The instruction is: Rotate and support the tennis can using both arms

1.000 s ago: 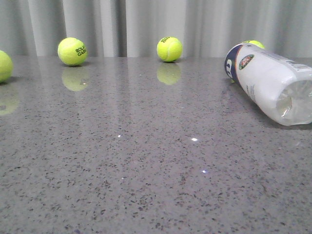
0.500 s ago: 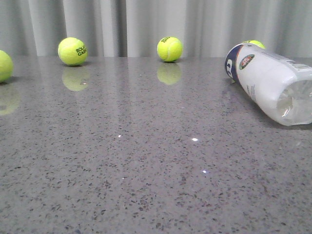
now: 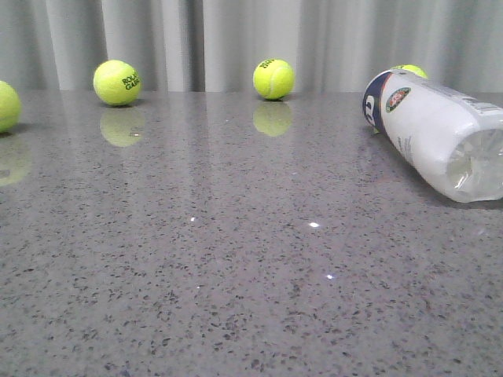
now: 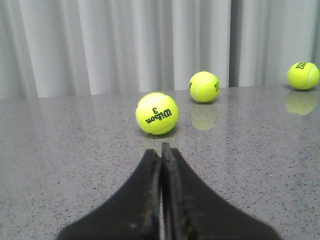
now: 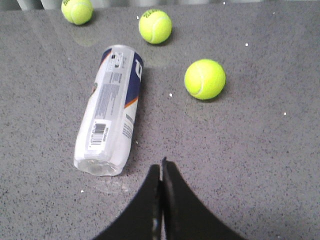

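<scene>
The tennis can lies on its side at the right of the grey table, its clear end toward me and its navy end toward the curtain. It also shows in the right wrist view, with its barcode up. My right gripper is shut and empty, above the table a short way from the can's clear end. My left gripper is shut and empty, low over the table, pointing at a Wilson tennis ball. Neither gripper shows in the front view.
Tennis balls lie along the back of the table, one at the left edge and one behind the can. In the right wrist view a ball lies beside the can. A grey curtain stands behind the table.
</scene>
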